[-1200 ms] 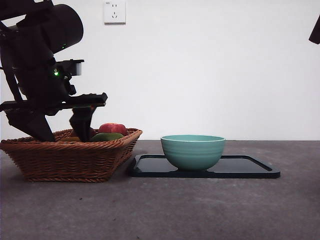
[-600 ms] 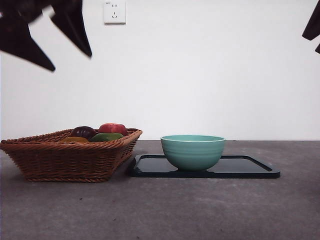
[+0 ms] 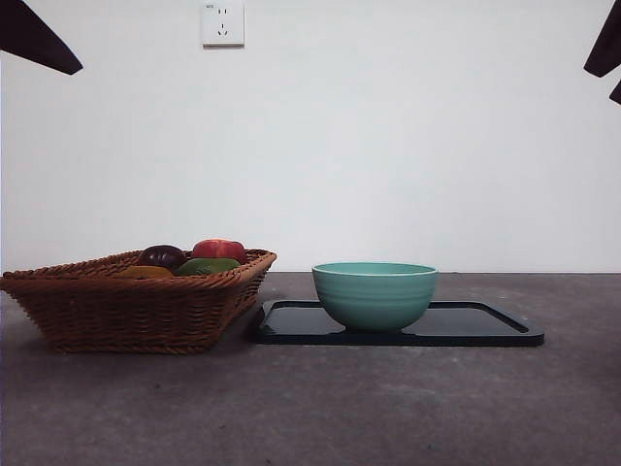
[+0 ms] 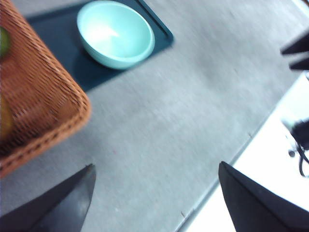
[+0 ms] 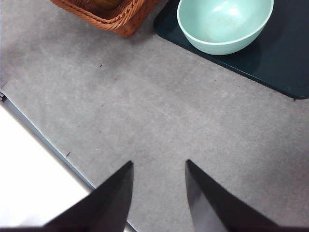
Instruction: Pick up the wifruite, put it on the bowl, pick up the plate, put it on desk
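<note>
Wifruite (image 3: 144, 273) low in wicker basket (image 3: 136, 311), which sits just beside bowl (image 3: 375, 294); its long axis hidden. Left gripper (image 4: 154, 203) high off basket's side, nearer, jaws wide apart, empty. Right gripper (image 5: 158, 193) well off bowl's side, jaws parted, empty

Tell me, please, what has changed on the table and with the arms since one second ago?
The left gripper, which was down in the basket among the fruit, has risen up and out; it is open and holds nothing. The fruit remains in the basket. The bowl, empty, the black tray under it and the waiting right gripper stayed as they were.
</note>
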`<action>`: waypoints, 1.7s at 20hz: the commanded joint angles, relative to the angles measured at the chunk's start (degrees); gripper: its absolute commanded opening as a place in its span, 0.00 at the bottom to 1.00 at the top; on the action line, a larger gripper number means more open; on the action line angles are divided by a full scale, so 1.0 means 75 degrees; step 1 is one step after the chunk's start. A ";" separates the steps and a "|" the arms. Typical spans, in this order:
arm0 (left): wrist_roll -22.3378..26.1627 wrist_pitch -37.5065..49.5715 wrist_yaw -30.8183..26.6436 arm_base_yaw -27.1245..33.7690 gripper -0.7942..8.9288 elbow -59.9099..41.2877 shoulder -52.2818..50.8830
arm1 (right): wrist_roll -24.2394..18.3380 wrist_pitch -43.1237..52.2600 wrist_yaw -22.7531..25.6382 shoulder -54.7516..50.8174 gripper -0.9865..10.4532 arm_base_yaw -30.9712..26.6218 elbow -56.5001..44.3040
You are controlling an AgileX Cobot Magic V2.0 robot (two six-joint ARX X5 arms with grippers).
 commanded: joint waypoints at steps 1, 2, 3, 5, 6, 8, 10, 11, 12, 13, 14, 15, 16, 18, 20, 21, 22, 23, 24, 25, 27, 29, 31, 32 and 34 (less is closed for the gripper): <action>0.0236 0.0020 0.0052 -0.0041 0.50 0.0117 0.0038 | 0.0131 0.0055 0.0006 0.0029 0.24 0.0044 0.0076; 0.0239 0.0023 0.0052 -0.0041 0.50 0.0117 0.0038 | 0.0157 0.0052 0.0006 0.0029 0.24 0.0044 0.0076; 0.0239 0.0023 0.0052 -0.0041 0.50 0.0117 0.0038 | 0.0198 0.0052 0.0006 0.0029 0.24 0.0044 0.0076; 0.0274 0.0023 0.0052 -0.0041 0.50 0.0117 0.0038 | 0.0216 0.0055 0.0003 0.0029 0.24 0.0044 0.0076; 0.0294 0.0023 0.0052 -0.0041 0.50 0.0117 0.0038 | 0.0216 0.0055 0.0006 0.0029 0.24 0.0044 0.0076; 0.0294 0.0023 0.0052 -0.0041 0.50 0.0117 0.0038 | 0.0233 0.0055 0.0003 0.0029 0.24 0.0044 0.0076; 0.0294 0.0023 0.0052 -0.0041 0.50 0.0117 0.0038 | 0.0236 0.0055 0.0006 0.0029 0.24 0.0044 0.0076; 0.0294 0.0023 0.0052 -0.0041 0.50 0.0117 0.0038 | 0.0242 0.0061 0.0006 0.0029 0.24 0.0044 0.0076; 0.0294 0.0023 0.0052 -0.0041 0.50 0.0117 0.0038 | 0.0309 0.0114 0.0023 0.0032 0.24 0.0044 0.0076; 0.0294 0.0023 0.0052 -0.0041 0.50 0.0117 0.0038 | 0.0565 0.0204 0.0114 0.0032 0.24 0.0044 0.0076; 0.0294 0.0023 0.0052 -0.0041 0.50 0.0117 0.0038 | 0.0968 0.0326 0.0227 0.0038 0.25 0.0041 0.0076; 0.0294 0.0023 0.0052 -0.0041 0.50 0.0117 0.0038 | 0.1268 0.0539 0.0248 0.0099 0.30 0.0035 0.0079; 0.0294 0.0023 0.0052 -0.0041 0.50 0.0117 0.0038 | 0.1419 0.0708 0.0268 0.0154 0.33 0.0017 0.0087; 0.0294 0.0023 0.0052 -0.0041 0.50 0.0117 0.0038 | 0.1585 0.1040 0.0542 0.0449 0.34 -0.0061 0.0230; 0.0300 0.0023 0.0052 -0.0041 0.50 0.0117 0.0038 | 0.1638 0.1177 0.0726 0.0944 0.34 -0.0210 0.0583; 0.0318 0.0026 0.0052 -0.0041 0.50 0.0117 0.0038 | 0.1600 0.1180 0.0848 0.1306 0.34 -0.0318 0.0871; 0.0323 0.0026 0.0052 -0.0041 0.50 0.0117 0.0038 | 0.1530 0.1189 0.0863 0.1623 0.34 -0.0431 0.1131; 0.0323 0.0026 0.0052 -0.0041 0.50 0.0117 0.0038 | 0.1437 0.1198 0.0863 0.2052 0.34 -0.0574 0.1483; 0.0323 0.0026 0.0052 -0.0041 0.50 0.0117 0.0038 | 0.1373 0.1198 0.0860 0.2460 0.34 -0.0694 0.1813; 0.0323 0.0026 0.0052 -0.0041 0.50 0.0117 0.0038 | 0.1297 0.1195 0.0857 0.2868 0.34 -0.0787 0.2127; 0.0323 0.0026 0.0052 -0.0041 0.50 0.0117 0.0038 | 0.1183 0.1195 0.0857 0.3672 0.34 -0.0903 0.2699; 0.0326 0.0026 0.0052 -0.0041 0.50 0.0117 0.0038 | 0.1032 0.1201 0.0863 0.4424 0.34 -0.0982 0.3156; 0.0323 0.0026 0.0050 -0.0041 0.50 0.0117 0.0038 | 0.0912 0.1215 0.0863 0.5112 0.34 -0.1017 0.3503; 0.0323 0.0026 0.0052 -0.0041 0.50 0.0117 0.0038 | 0.0857 0.1306 0.0863 0.5415 0.34 -0.1017 0.3620; 0.0323 0.0026 0.0050 -0.0041 0.50 0.0117 0.0038 | 0.0854 0.1702 0.0860 0.5928 0.34 -0.1020 0.3707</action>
